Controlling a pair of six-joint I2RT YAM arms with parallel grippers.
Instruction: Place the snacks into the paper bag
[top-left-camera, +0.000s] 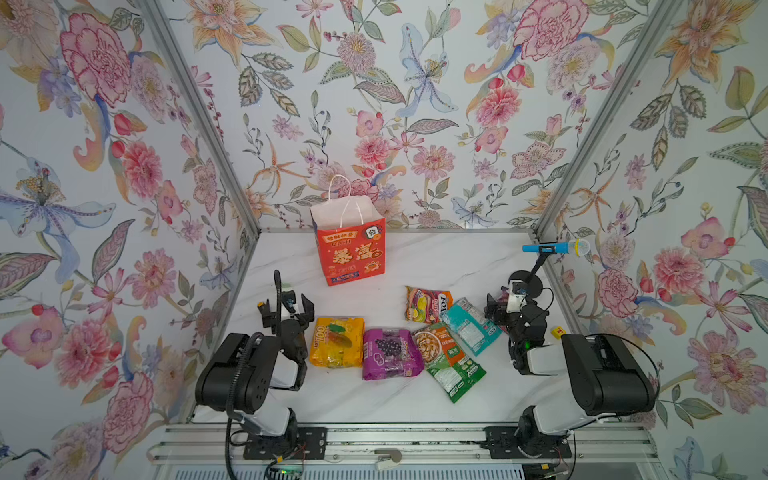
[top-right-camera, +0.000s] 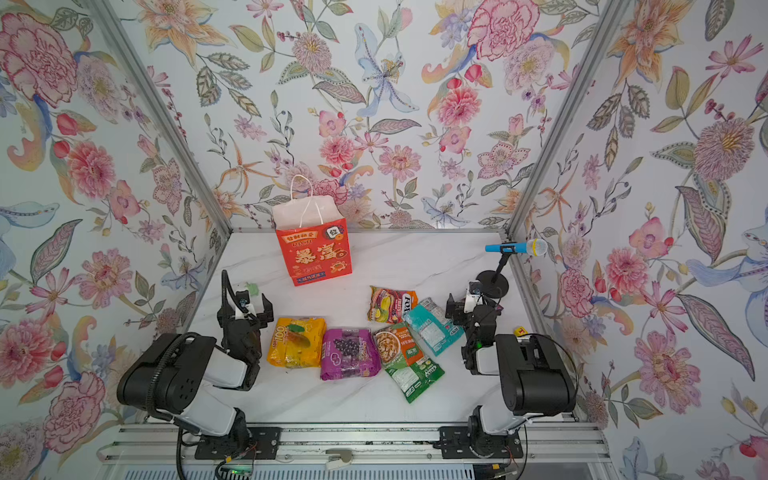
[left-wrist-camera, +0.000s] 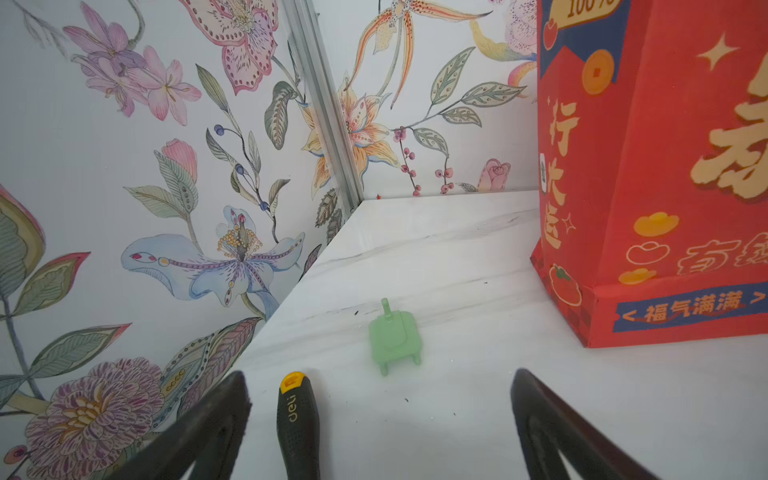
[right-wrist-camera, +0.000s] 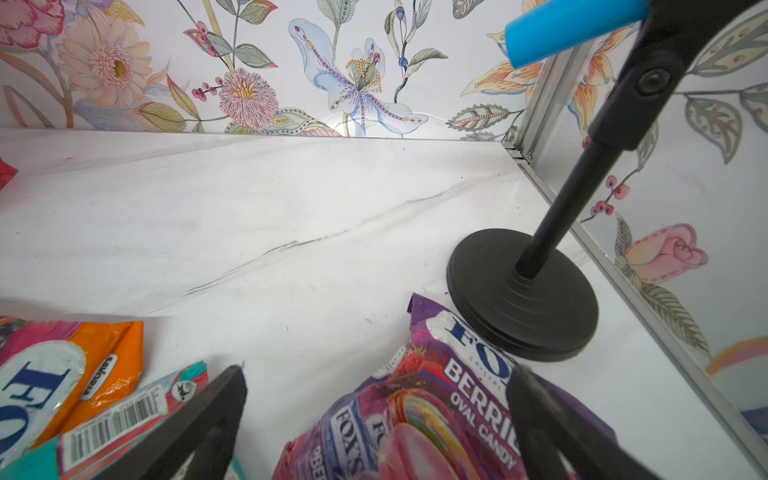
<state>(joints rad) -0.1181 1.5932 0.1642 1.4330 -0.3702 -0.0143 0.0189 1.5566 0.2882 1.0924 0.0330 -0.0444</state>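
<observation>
Left gripper (top-left-camera: 286, 309): jaws spread wide, nothing between them, low over the table (top-left-camera: 436, 257) at the left side. In my left wrist view a black screwdriver handle (left-wrist-camera: 297, 415) and a small green toy (left-wrist-camera: 395, 338) lie just ahead; neither is a snack.

Yellow-orange packet (top-left-camera: 336, 341): flat on the table, just beside the left gripper.

Paper bag (top-left-camera: 351, 249): upright at the back of the table, left of centre, mouth open, handles up. Only the white lining shows; I cannot see its floor. It stands well apart from the packets.

Purple packet (top-left-camera: 390, 353): flat, next to the yellow-orange one. Orange-green packet (top-left-camera: 436, 345) overlaps the green packet (top-left-camera: 455, 376). The fruit-printed red packet (top-left-camera: 426, 304) and teal packet (top-left-camera: 469, 326) lie behind them, edges touching.

Right gripper (right-wrist-camera: 378, 374): jaws spread, holding nothing, hovering over a berries packet (right-wrist-camera: 436, 399) that lies by the microphone stand's base (right-wrist-camera: 523, 295). A small yellow cube (top-left-camera: 557, 331) sits further right; not a snack.

Status: I count seven packets, all on the table. Judged: nothing bagged, the whole task remains. The nearest first picks look like yellow-orange on the left, berries on the right.
</observation>
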